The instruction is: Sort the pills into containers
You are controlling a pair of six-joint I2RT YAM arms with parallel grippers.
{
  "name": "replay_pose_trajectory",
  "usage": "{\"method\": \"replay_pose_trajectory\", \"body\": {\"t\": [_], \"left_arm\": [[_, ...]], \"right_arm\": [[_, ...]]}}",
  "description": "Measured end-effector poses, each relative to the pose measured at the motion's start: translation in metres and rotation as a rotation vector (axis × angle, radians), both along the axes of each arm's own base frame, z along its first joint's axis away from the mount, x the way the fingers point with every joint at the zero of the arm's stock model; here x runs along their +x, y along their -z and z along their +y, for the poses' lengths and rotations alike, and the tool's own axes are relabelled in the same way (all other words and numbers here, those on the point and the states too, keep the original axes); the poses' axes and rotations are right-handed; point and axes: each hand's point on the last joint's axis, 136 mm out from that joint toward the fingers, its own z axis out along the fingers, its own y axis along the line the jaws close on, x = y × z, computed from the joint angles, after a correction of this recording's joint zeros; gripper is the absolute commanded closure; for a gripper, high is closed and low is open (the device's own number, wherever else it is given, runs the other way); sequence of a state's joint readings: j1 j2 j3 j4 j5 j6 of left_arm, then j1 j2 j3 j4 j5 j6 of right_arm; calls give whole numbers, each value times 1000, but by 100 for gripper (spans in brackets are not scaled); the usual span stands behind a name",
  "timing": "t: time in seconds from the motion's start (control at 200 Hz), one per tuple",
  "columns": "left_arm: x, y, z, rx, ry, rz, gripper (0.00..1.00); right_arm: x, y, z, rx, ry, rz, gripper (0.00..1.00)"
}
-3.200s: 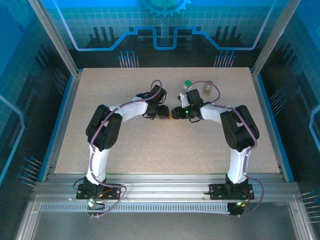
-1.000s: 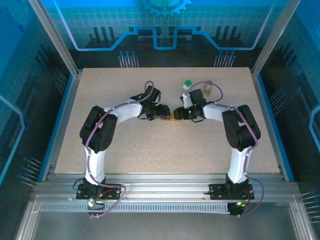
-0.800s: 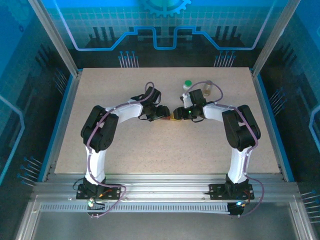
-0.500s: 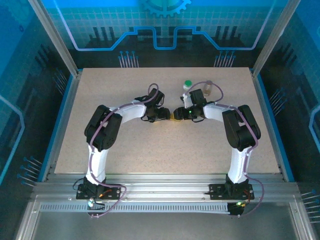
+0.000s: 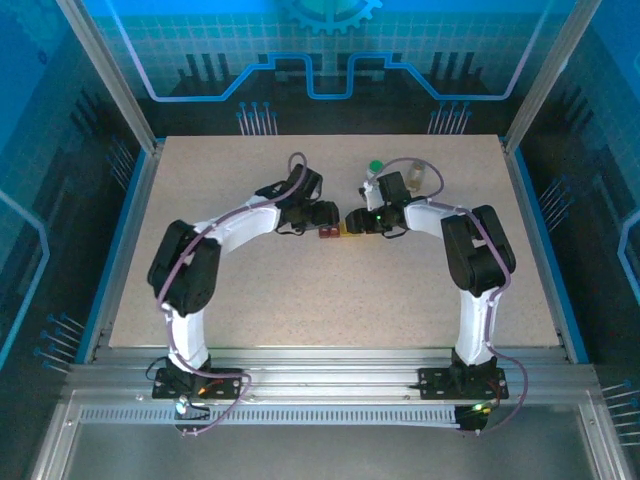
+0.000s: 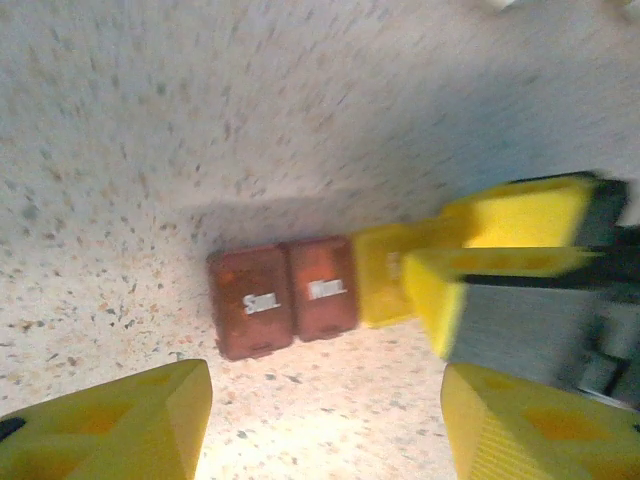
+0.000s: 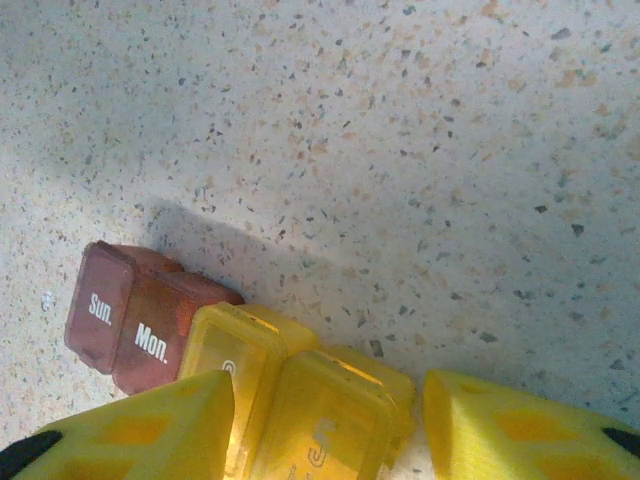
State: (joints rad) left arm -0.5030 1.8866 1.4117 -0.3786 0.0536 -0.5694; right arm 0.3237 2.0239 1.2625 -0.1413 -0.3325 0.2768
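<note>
Top view: the dark red box (image 5: 328,233) and the yellow box (image 5: 345,231) touch in a left-right row on the table's far half. The left gripper (image 5: 322,214) is nearer the red, the right gripper (image 5: 355,220) nearer the yellow.

Left wrist: the left gripper (image 6: 325,385) is spread and empty, with the dark red box (image 6: 283,300) just ahead of it. The lids here read Sun and Mon.

Right wrist: the yellow box (image 7: 290,395) lies between the 2 fingers of the right gripper (image 7: 328,390). I cannot tell whether they pinch it.

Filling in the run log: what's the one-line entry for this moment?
left claw: open, by dark red box | right claw: straddles yellow box, grip unclear | boxes: side by side, touching
</note>
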Motion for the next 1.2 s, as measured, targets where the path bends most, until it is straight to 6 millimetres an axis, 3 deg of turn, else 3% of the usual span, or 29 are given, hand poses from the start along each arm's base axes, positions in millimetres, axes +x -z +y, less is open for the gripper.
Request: {"method": "replay_pose_trajectory", "body": {"t": [0.115,0.24,0.28,0.39,0.43,0.495,0.5,0.505,0.51,0.52,0.645,0.74,0.876,1.036,1.201], "left_arm": [[-3,-37,14,-26,-21,-91,34],[-14,-54,35,-1,-35,-174,29],[-19,-56,43,14,-42,-198,27],[-41,-65,69,68,-56,-297,2],[-50,-71,78,83,-61,-348,1],[-64,-80,95,94,-86,-430,1],[-65,-81,96,95,-87,-437,1],[-67,-81,98,97,-90,-447,1],[-67,-82,99,98,-91,-451,1],[-70,-83,102,101,-97,-464,1],[-93,-96,134,133,-170,-614,1],[-108,-97,158,161,-241,-704,1],[-125,-84,192,235,-353,-829,1],[-137,-64,224,363,-457,-898,1],[-135,-66,249,488,-547,-922,1]], "right_arm": [[4,-6,2,6,-1,-14,46],[3,-20,1,10,-1,-30,45],[1,-32,0,14,1,-49,44],[-14,-81,-9,25,9,-147,42],[-21,-101,-13,27,15,-196,40],[-35,-135,-23,23,25,-289,33],[-36,-137,-24,22,28,-294,27],[-37,-140,-25,19,28,-307,14],[-38,-142,-26,18,27,-314,7],[-41,-147,-28,17,27,-330,1],[-72,-178,-58,-43,86,-494,0],[-97,-172,-86,-114,156,-584,0],[-120,-138,-140,-269,337,-676,0],[-128,-84,-194,-439,509,-678,0],[-115,-58,-213,-492,563,-620,0]]}}
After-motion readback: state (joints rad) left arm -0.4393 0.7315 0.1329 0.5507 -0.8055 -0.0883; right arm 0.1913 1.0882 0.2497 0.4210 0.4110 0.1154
